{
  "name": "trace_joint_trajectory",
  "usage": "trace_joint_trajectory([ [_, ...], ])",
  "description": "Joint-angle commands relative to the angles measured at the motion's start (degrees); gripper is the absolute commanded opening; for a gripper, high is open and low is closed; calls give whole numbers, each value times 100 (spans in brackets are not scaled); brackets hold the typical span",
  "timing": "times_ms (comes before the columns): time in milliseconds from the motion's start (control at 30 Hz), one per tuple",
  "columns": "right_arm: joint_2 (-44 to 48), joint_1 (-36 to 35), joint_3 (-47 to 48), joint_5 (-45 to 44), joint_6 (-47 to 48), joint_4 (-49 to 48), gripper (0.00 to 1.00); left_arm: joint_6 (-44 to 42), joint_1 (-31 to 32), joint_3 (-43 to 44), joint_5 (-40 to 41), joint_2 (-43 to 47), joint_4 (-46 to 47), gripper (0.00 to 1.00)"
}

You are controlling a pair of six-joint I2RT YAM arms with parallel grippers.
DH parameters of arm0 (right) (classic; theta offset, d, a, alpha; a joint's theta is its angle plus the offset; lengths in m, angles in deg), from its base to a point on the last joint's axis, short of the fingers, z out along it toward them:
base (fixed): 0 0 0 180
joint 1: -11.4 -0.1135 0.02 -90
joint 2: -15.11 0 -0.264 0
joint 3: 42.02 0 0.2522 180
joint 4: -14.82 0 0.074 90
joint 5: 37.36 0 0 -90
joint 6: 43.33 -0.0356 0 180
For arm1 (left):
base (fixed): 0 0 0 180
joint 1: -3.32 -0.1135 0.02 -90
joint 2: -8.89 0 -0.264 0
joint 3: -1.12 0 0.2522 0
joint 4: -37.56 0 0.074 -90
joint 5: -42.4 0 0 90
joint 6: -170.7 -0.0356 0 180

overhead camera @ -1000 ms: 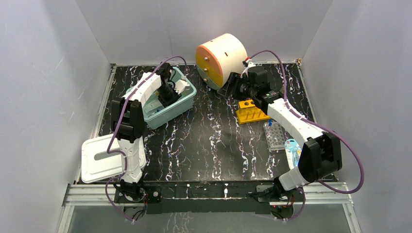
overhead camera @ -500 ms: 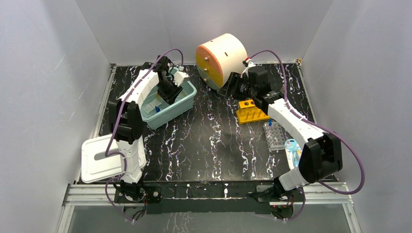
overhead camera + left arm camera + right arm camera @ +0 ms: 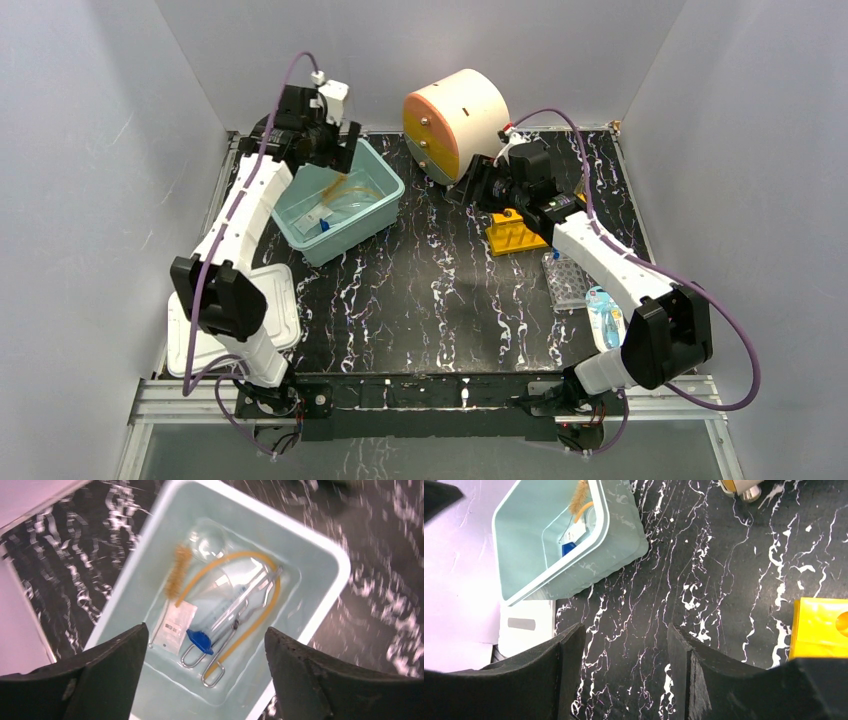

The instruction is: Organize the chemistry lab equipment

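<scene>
A teal bin (image 3: 372, 214) (image 3: 330, 555) holds a brown brush (image 3: 176, 575), an amber tube (image 3: 260, 615), metal forceps (image 3: 235, 625), a white packet (image 3: 179, 625), a blue-capped tube (image 3: 200, 640) and a clear glass funnel (image 3: 210, 545). My left gripper (image 3: 335, 150) (image 3: 206, 630) hangs open and empty high above the bin's back left corner. My right gripper (image 3: 480, 185) (image 3: 624, 630) is open and empty over the dark table, left of the yellow holed rack (image 3: 517, 232) (image 3: 819, 627). A clear well plate (image 3: 566, 278) lies nearer, on the right.
A cream and orange drum (image 3: 455, 120) stands at the back, just behind the right gripper. The bin's white lid (image 3: 215, 325) (image 3: 526, 625) lies at the near left. A pale blue item (image 3: 603, 312) rests by the right edge. Grey walls close in three sides.
My left gripper has opened, risen out of the bin and swung to the back left. The right gripper stayed almost still.
</scene>
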Motion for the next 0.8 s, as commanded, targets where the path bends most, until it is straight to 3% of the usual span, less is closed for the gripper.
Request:
trace_joint_trajectory([
  [0,204,-5,-121,-145,-225,-174,68,2210,-301,287,1213,191,-102,92],
  [133,218,-6,-115,-195,-252,-202,68,2932,-804,76,1228,585,-436,96],
  [300,294,-44,-66,-243,-175,-160,68,3708,-2004,-678,1166,1344,-311,98],
  [533,358,-104,-70,-218,-149,-71,68,4558,-3491,-1314,1726,1442,-1035,98],
  [767,330,-126,-31,-171,-198,-113,68,5538,-3898,-2502,2032,1464,-931,98],
])
